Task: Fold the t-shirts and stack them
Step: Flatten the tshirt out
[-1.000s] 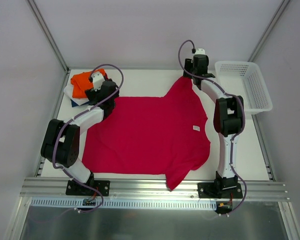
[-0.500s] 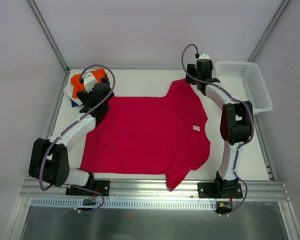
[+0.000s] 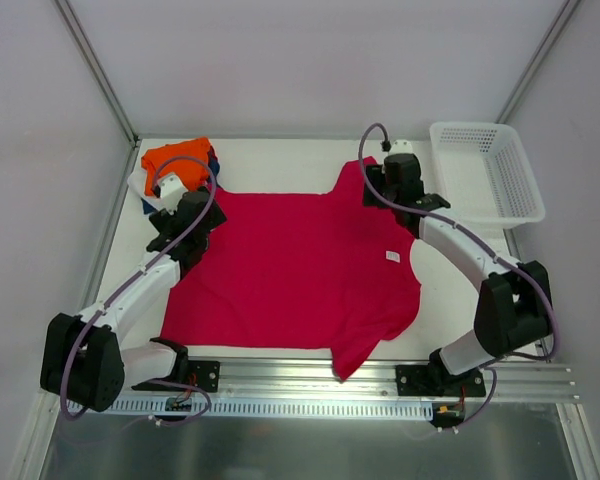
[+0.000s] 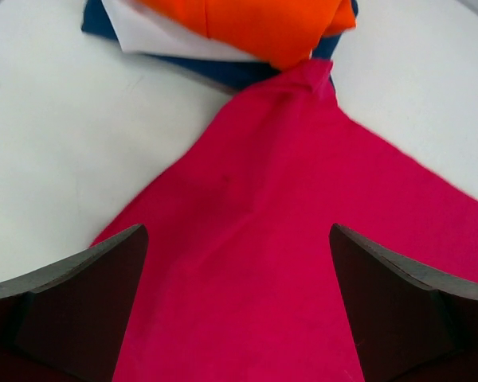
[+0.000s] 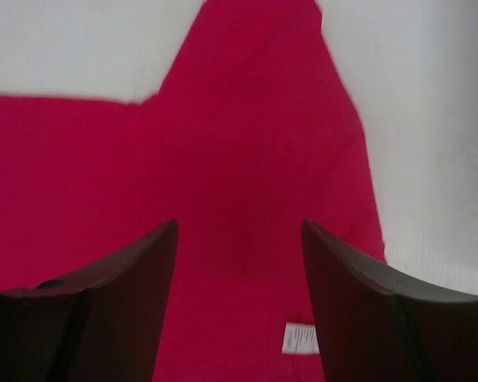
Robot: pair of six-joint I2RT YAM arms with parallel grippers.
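A crimson-red t-shirt (image 3: 300, 270) lies spread flat on the white table, its small white neck label (image 3: 392, 257) at the right. Folded orange (image 3: 175, 157), white and navy tees are stacked at the back left. My left gripper (image 3: 185, 218) is open and empty over the red shirt's far left corner (image 4: 287, 263), with the orange tee (image 4: 247, 20), white tee (image 4: 155, 36) and navy tee (image 4: 223, 72) just beyond. My right gripper (image 3: 392, 185) is open and empty over the far right sleeve and shoulder (image 5: 247, 119), the label (image 5: 300, 337) by its right finger.
A white plastic mesh basket (image 3: 485, 170) stands at the back right, beside the right arm. The cell's frame posts and walls close in the table at the back and both sides. A metal rail runs along the near edge.
Both arms have drawn back toward the near side. The left gripper moved off the folded stack onto the red shirt's corner; the right moved from the sleeve tip toward the shoulder.
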